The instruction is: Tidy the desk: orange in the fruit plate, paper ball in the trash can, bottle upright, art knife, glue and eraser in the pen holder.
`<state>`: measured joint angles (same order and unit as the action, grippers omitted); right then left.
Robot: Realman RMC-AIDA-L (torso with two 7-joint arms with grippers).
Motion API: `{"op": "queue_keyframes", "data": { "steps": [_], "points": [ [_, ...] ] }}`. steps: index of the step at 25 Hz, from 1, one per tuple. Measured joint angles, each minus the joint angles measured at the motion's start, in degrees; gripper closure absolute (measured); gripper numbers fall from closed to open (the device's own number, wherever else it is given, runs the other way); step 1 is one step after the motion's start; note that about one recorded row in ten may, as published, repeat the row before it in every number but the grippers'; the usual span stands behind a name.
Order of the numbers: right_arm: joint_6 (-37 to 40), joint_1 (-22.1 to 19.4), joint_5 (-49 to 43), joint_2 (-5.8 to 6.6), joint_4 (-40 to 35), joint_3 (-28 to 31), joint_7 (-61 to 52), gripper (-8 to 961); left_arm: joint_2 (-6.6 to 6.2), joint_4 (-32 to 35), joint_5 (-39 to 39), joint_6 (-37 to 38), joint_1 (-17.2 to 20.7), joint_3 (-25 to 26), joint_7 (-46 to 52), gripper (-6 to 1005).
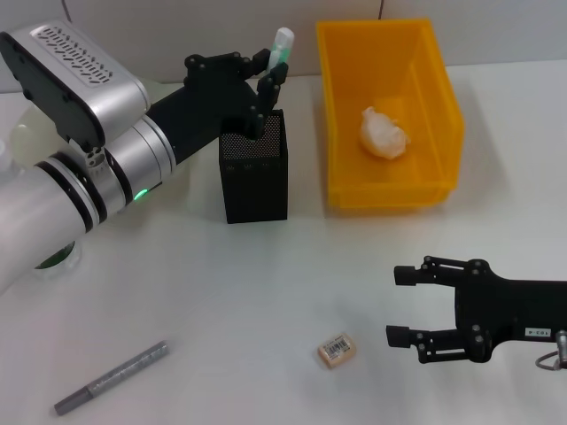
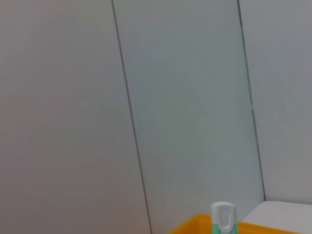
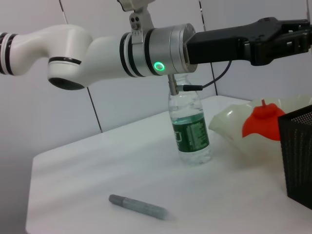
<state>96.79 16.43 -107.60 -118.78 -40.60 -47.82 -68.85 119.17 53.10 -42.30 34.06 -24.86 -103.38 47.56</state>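
- We count the crumpled white paper ball (image 1: 383, 133) as done: it lies inside the bright yellow rectangular plastic trash can (image 1: 438, 84) at the far right.
- The clear plastic water bottle with a dark green label (image 3: 190, 129) stands upright at the left, so that step looks finished too.
- In the right wrist view, the red-orange round orange (image 3: 261, 122) sits in the pale green translucent fruit plate (image 3: 226, 124) beside the bottle.
- Our left gripper (image 1: 266, 75) is clenched on the white-and-green glue stick (image 1: 281, 46), holding it just above the opening of the tall square black mesh pen holder (image 1: 255, 177); we judge this drop to be the step in hand.
- The tiny beige rectangular eraser (image 1: 337, 349) lies on the white desk (image 1: 266, 292) at the near centre, not yet collected.
- Our right gripper (image 1: 403, 305) hangs with its jaws released, near the eraser on its right, not touching it.
- The slim grey art knife (image 1: 112, 378) rests at the near left, also left to do.
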Motion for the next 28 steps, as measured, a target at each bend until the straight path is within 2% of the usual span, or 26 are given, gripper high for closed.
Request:
{"op": "queue_keyframes", "data": {
  "steps": [5,13,19,21,22,23,24,25,27,28],
  "points": [
    [0.7,0.0,0.0,-0.03,0.0,0.0,-0.1,119,-0.05,-1.1,-0.3,0.8,-0.2,-0.2,-0.1,818],
    [1.3,0.0,0.0,-0.04,0.0,0.0,-0.1,119,0.0,-1.6,0.0,1.3,-0.3,-0.3,-0.1,583],
    [1.5,-0.1,0.2,-0.04,-0.9,0.3,-1.2,119,-0.67,-0.8,-0.4,8.6,0.9,0.9,3.0,408],
    [2.3,-0.2,0.3,-0.02,-1.8,1.4,-2.2,119,-1.0,-0.4,-2.0,13.1,1.7,2.2,4.9,350],
    [3.1,-0.2,0.3,0.04,-2.6,2.4,-2.8,119,-1.0,-0.4,-2.0,13.1,1.7,2.2,4.9,321],
    [4.9,-0.2,0.3,0.08,-4.6,4.6,-4.7,119,-1.17,-0.2,-6.0,20.4,3.1,4.8,6.7,292],
    [4.9,-0.2,0.3,0.08,-4.6,4.6,-4.7,119,-1.15,-0.1,-7.4,22.5,3.6,5.8,7.2,278],
    [7.2,-0.1,0.3,0.18,-8.7,7.0,-8.9,119,-0.98,-0.1,-10.9,27.1,5.3,8.6,8.4,265],
    [8.2,0.0,0.3,0.33,-11.4,8.0,-11.4,119,-0.89,-0.1,-12.6,29.2,6.7,10.0,8.7,237],
    [10.2,0.2,0.3,0.64,-17.1,8.8,-17.0,119,-0.91,-0.2,-13.1,30.0,7.5,10.6,8.7,224]
  ]
}}
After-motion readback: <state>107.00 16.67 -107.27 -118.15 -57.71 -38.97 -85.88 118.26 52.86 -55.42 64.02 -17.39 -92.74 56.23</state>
